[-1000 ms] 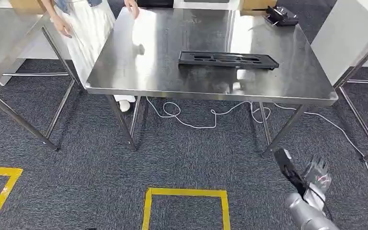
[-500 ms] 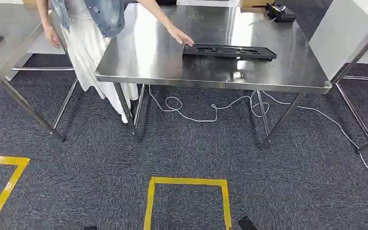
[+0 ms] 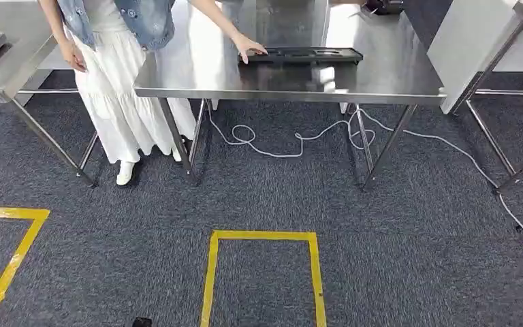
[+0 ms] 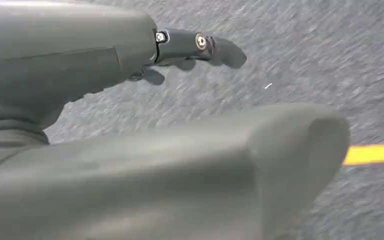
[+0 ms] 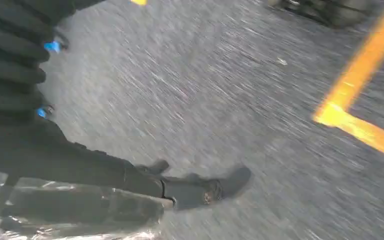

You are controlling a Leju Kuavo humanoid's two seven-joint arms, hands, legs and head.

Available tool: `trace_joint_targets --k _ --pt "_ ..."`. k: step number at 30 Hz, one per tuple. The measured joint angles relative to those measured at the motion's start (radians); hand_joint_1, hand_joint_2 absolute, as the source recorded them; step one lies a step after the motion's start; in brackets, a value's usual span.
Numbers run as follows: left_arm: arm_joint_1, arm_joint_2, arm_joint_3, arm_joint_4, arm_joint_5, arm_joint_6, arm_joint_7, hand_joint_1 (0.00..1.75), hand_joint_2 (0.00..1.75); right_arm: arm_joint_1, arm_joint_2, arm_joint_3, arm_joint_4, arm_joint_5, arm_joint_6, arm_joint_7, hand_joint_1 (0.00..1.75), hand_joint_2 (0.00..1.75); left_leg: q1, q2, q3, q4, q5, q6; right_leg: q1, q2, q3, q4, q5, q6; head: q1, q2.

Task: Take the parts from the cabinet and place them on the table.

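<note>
While your robot looks across the carpet (image 3: 395,259) from well back, the steel table (image 3: 286,94) stands at the far side of the head view. One long, flat black part (image 3: 306,56) lies on the tabletop, toward its near side, lengthwise along the table.

A person (image 3: 119,102) in a white skirt and denim vest stands at the table's left corner. The person's hand (image 3: 248,48) reaches over the top and rests on the left end of the black part.

A white cable (image 3: 293,146) loops over the carpet under the table. A yellow tape square (image 3: 262,236) is marked on the floor on the near side, well apart from the table legs. A second steel table (image 3: 7,61) stands at the left, just beside the person.

Your left hand (image 4: 145,160) hangs over bare carpet. Its thick thumb and one dark finger (image 4: 200,45) are stretched out and well apart, with nothing between them.

Your right hand (image 5: 55,155) also hangs over carpet, near a yellow tape corner (image 5: 360,75). Its dark fingers (image 5: 10,55) lie stacked close together. Clear plastic wrap (image 5: 80,207) covers part of the hand itself. That view is blurred, but the hand grips nothing.
</note>
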State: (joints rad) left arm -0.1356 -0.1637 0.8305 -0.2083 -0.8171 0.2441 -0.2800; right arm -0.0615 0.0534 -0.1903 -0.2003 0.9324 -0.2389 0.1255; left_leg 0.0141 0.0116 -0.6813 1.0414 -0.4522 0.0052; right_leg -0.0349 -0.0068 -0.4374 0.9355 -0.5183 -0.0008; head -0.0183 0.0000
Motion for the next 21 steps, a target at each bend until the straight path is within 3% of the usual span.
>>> trace_joint_targets --k 1,2,3,4,5,6,7,8,9,10,12,13,14,15,16,17,18,19,20,21 --pt "0.007 -0.001 -0.002 0.000 0.000 0.003 0.001 0.00 0.00 0.003 0.001 -0.007 0.001 -0.005 0.004 0.002 0.00 1.75 0.000 -0.004 -0.014 0.070 -0.068 -0.003 0.005 -0.004 -0.013 0.000 0.010 -0.010 -0.003 0.000" --pt "0.011 -0.002 -0.004 0.000 -0.002 0.007 0.001 0.00 0.00 0.003 0.004 -0.012 0.001 -0.009 0.008 0.002 0.00 1.75 0.001 -0.005 -0.029 0.153 -0.120 -0.006 0.010 -0.005 -0.030 0.001 0.025 -0.013 -0.002 0.000" --pt "0.014 -0.002 -0.004 0.000 -0.004 0.010 0.001 0.00 0.00 0.003 0.006 -0.016 0.001 -0.010 0.012 0.002 0.00 1.75 0.003 -0.007 -0.038 0.229 -0.142 -0.009 0.013 -0.005 -0.049 0.003 0.040 -0.013 -0.002 0.000" --pt "0.015 -0.001 -0.004 0.000 -0.005 0.011 0.001 0.00 0.00 0.003 0.006 -0.020 0.001 -0.012 0.012 0.002 0.00 1.75 0.004 -0.009 -0.034 0.267 -0.126 -0.010 0.015 -0.006 -0.059 0.009 0.052 -0.011 -0.002 0.000" --pt "0.016 -0.001 -0.004 0.000 -0.006 0.012 0.001 0.00 0.00 0.004 0.009 -0.026 0.001 -0.013 0.012 0.002 0.00 1.75 0.006 -0.010 -0.013 0.269 -0.083 -0.011 0.015 -0.006 -0.083 0.018 0.063 -0.007 -0.002 0.000" --pt "0.016 -0.001 -0.004 0.000 -0.005 0.013 0.001 0.00 0.00 0.005 0.010 -0.031 0.001 -0.015 0.012 0.002 0.00 1.75 0.008 -0.010 0.023 0.240 -0.039 -0.011 0.015 -0.006 -0.106 0.029 0.071 -0.004 -0.003 0.000" --pt "0.017 -0.001 -0.004 0.000 -0.006 0.013 0.001 0.00 0.00 0.005 0.012 -0.034 0.002 -0.017 0.012 0.002 0.00 1.75 0.011 -0.010 0.079 0.178 -0.018 -0.010 0.013 -0.006 -0.126 0.041 0.078 0.002 -0.003 0.000" --pt "0.015 -0.001 -0.004 0.000 -0.006 0.013 0.000 0.00 0.00 0.004 0.013 -0.037 0.002 -0.017 0.012 0.002 0.00 1.75 0.012 -0.012 0.154 0.085 -0.033 -0.007 0.014 -0.005 -0.140 0.055 0.084 0.008 -0.004 0.000" --pt "0.014 -0.001 -0.005 0.000 -0.008 0.013 0.000 0.00 0.00 0.004 0.014 -0.039 0.002 -0.017 0.012 0.001 0.00 1.75 0.008 -0.015 0.224 -0.016 -0.079 -0.003 0.020 -0.003 -0.156 0.065 0.090 0.017 -0.004 0.000" --pt "0.013 -0.001 -0.005 0.000 -0.008 0.014 0.000 0.00 0.00 0.004 0.015 -0.039 0.002 -0.017 0.012 0.001 0.00 1.75 0.007 -0.016 0.237 -0.051 -0.096 0.003 0.020 -0.006 -0.161 0.066 0.100 0.024 -0.002 0.000" --pt "0.014 -0.001 -0.005 0.000 -0.008 0.014 0.000 0.00 0.00 0.002 0.015 -0.041 0.002 -0.017 0.012 0.001 0.00 1.75 -0.002 -0.016 0.219 -0.051 -0.094 0.011 0.017 -0.009 -0.173 0.065 0.123 0.037 -0.003 0.000" --pt "0.019 -0.001 -0.005 0.000 -0.008 0.014 0.000 0.00 0.00 0.006 0.016 -0.043 0.003 -0.018 0.012 0.001 0.00 1.75 -0.001 -0.013 0.205 -0.058 -0.076 0.027 0.026 -0.009 -0.184 0.057 0.135 0.048 0.000 0.000" --pt "0.017 -0.003 -0.005 0.001 -0.009 0.017 0.000 0.00 0.00 0.005 0.015 -0.047 0.005 -0.021 0.012 0.001 0.00 1.75 0.003 -0.003 0.189 -0.064 -0.058 0.036 0.019 -0.007 -0.191 0.078 0.113 0.044 -0.003 0.000" --pt "0.018 -0.003 -0.005 0.001 -0.010 0.018 0.003 0.00 0.00 0.005 0.013 -0.052 0.005 -0.026 0.012 0.000 0.00 1.75 0.001 -0.005 0.170 -0.066 -0.044 0.050 0.021 -0.004 -0.209 0.114 0.054 0.029 -0.002 0.000" --pt "0.019 -0.002 -0.005 0.001 -0.010 0.022 0.006 0.00 0.00 0.007 0.016 -0.056 0.006 -0.030 0.015 0.000 0.00 1.75 0.001 -0.003 0.154 -0.066 -0.031 0.054 0.018 -0.003 -0.226 0.169 -0.010 0.017 0.003 0.000" --pt "0.019 -0.002 -0.005 0.001 -0.011 0.027 0.009 0.00 0.00 0.008 0.017 -0.059 0.006 -0.038 0.016 0.000 0.00 1.75 -0.001 -0.002 0.136 -0.065 -0.014 0.055 0.018 -0.001 -0.242 0.240 -0.065 0.013 0.006 0.000" --pt "0.019 -0.003 -0.005 0.001 -0.011 0.029 0.012 0.00 0.00 0.007 0.017 -0.065 0.006 -0.047 0.023 0.000 0.00 1.75 -0.002 0.000 0.120 -0.064 0.001 0.054 0.015 -0.001 -0.249 0.306 -0.092 0.019 0.006 0.000" --pt "0.019 -0.002 -0.005 0.001 -0.011 0.029 0.016 0.00 0.00 0.006 0.016 -0.071 0.006 -0.054 0.031 0.000 0.00 1.75 -0.002 0.003 0.099 -0.063 0.017 0.052 0.014 0.000 -0.247 0.359 -0.088 0.033 0.008 0.000" --pt "0.019 -0.003 -0.005 0.001 -0.011 0.029 0.017 0.00 0.00 0.005 0.015 -0.080 0.006 -0.062 0.038 0.001 0.00 1.75 -0.002 0.004 0.078 -0.062 0.033 0.049 0.013 0.001 -0.229 0.376 -0.057 0.052 0.007 0.000" --pt "0.020 -0.003 -0.005 0.001 -0.012 0.029 0.019 0.00 0.00 0.005 0.013 -0.087 0.006 -0.062 0.048 0.003 0.00 1.75 -0.002 0.006 0.058 -0.062 0.048 0.045 0.010 0.001 -0.191 0.353 -0.015 0.069 0.008 0.000"
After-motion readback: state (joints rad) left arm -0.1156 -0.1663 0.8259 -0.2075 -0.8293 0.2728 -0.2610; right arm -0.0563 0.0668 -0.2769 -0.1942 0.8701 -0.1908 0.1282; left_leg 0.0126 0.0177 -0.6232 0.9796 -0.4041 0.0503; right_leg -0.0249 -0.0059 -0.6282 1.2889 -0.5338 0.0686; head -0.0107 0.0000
